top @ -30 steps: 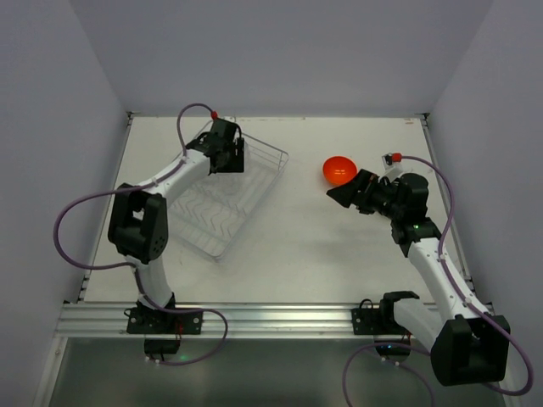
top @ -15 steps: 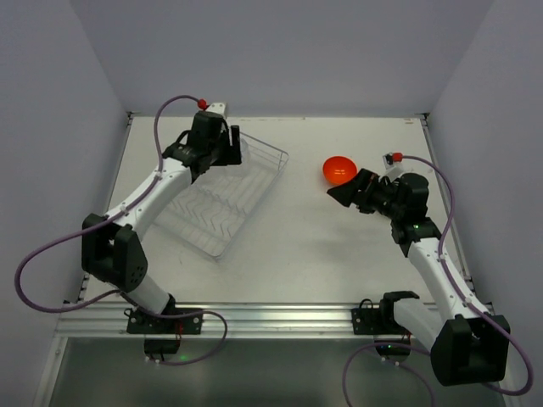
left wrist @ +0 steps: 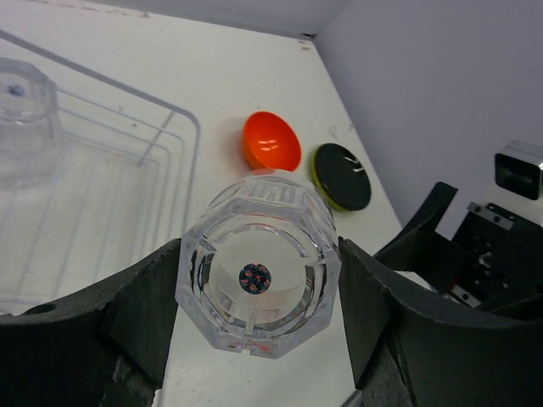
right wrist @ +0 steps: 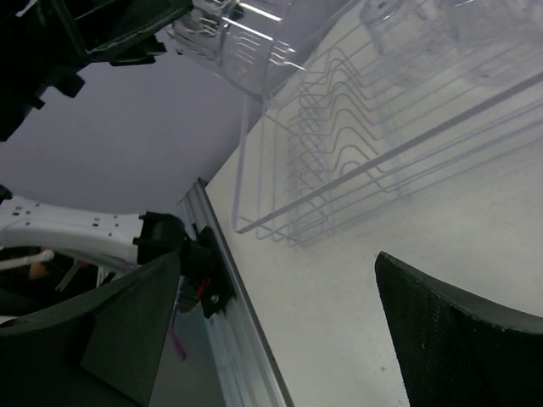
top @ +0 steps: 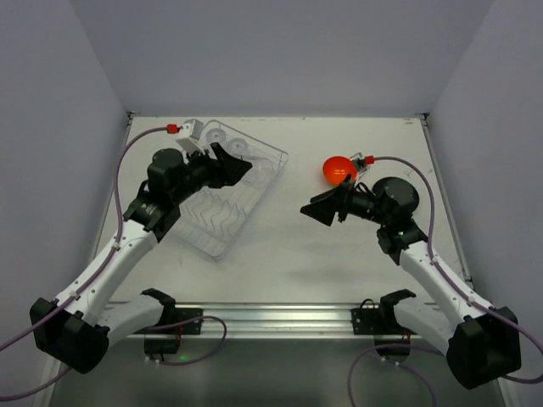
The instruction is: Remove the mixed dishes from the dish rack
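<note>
My left gripper is shut on a clear tumbler, seen bottom-on between the two black fingers and held in the air. From above, that gripper hangs over the far part of the dish rack. Two more clear tumblers stand at the rack's far end; one shows in the left wrist view. The orange bowl and the black plate with a yellow-green rim lie on the table right of the rack. My right gripper stands open and empty, facing the rack.
The metal rail runs along the table's near edge. White walls close in on the left, back and right. The right arm reaches in beside the bowl and plate. Bare table lies between the rack and the right gripper.
The left arm has risen over the rack's far end and now holds a tumbler up, pointing right. The right gripper has turned and moved left towards the table's middle.
</note>
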Tool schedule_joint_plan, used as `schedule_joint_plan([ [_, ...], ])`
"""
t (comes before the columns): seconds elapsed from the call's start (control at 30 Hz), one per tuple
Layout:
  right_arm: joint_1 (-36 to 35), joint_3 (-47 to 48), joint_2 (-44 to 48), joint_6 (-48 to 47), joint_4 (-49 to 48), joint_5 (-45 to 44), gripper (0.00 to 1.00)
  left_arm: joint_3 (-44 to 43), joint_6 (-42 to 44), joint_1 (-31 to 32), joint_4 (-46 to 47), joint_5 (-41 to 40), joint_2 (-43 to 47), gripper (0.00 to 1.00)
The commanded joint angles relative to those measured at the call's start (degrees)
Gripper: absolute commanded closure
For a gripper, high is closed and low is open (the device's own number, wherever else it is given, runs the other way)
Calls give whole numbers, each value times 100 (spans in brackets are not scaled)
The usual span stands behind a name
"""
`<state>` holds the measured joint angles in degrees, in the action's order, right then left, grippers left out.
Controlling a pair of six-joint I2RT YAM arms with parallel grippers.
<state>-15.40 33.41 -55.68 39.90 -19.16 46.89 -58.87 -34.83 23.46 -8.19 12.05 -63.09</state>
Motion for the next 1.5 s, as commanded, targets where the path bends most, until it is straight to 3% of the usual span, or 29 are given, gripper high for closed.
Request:
schedule_joint_plan([
  [0.0, -445, 280, 145, 0, -633, 215, 2, 709, -1286, 167, 1424, 729, 498, 100],
  [0.13, -1095, 123, 251, 158, -1184, -128, 4, 1509, -2070, 440, 2039, 316, 1367, 100],
  [0.3, -1492, -80, 84, 791, -2381, -136, 14, 2450, -3177, 641, 3199, 543, 1642, 100],
  [0.5, -1958, 175, -13, 651, -2232, -927, 19, 3082, -3899, 791, 4184, 869, 1379, 100],
  [0.73, -2362, 447, -267, 501, -2197, -1191, 41, 3241, -4032, 879, 4369, 860, 1422, 100],
  [0.8, -2380, 474, -426, 527, -2302, -1165, 54, 3268, -4040, 879, 4413, 904, 1466, 100],
  [0.93, -2415, 412, -689, 817, -3004, -1104, 100, 3347, -3997, 870, 4405, 1053, 1702, 100],
  [1.03, -2459, 351, -734, 914, -3199, -1129, 100, 3286, -3559, 879, 3818, 783, 2071, 99],
  [1.07, -2459, 316, -708, 897, -3191, -1269, 100, 3051, -3348, 871, 3233, 659, 2160, 89],
  [1.1, -2459, 228, -568, 871, -3104, -1340, 100, 2892, -2894, 862, 2914, 501, 2282, 42],
  [1.13, -2459, 193, -488, 766, -2998, -1436, 100, 2690, -2646, 862, 2554, 108, 2318, 19],
  [1.17, -2459, 175, -383, 660, -2797, -1533, 100, 2427, -2347, 870, 1636, -166, 2336, 4],
  [1.27, -2468, 201, 74, 125, -1682, -1850, 100, 1048, -1090, 870, -376, -1676, 2275, 0],
  [1.3, -2459, 297, 197, -51, -835, -2094, 100, 488, -583, 862, -716, -2054, 2310, 0],
  [1.33, -2459, 359, 450, -409, -409, -2288, 100, 273, -343, 862, -1024, -2702, 2362, 0],
  [1.4, -2459, 691, 637, -736, 601, -2823, 100, -27, 280, 862, -1667, -3242, 2485, 0],
  [1.47, -2459, 1060, 647, -1045, 2279, -3790, 100, -203, 677, 862, -2089, -3500, 2644, 0],
])
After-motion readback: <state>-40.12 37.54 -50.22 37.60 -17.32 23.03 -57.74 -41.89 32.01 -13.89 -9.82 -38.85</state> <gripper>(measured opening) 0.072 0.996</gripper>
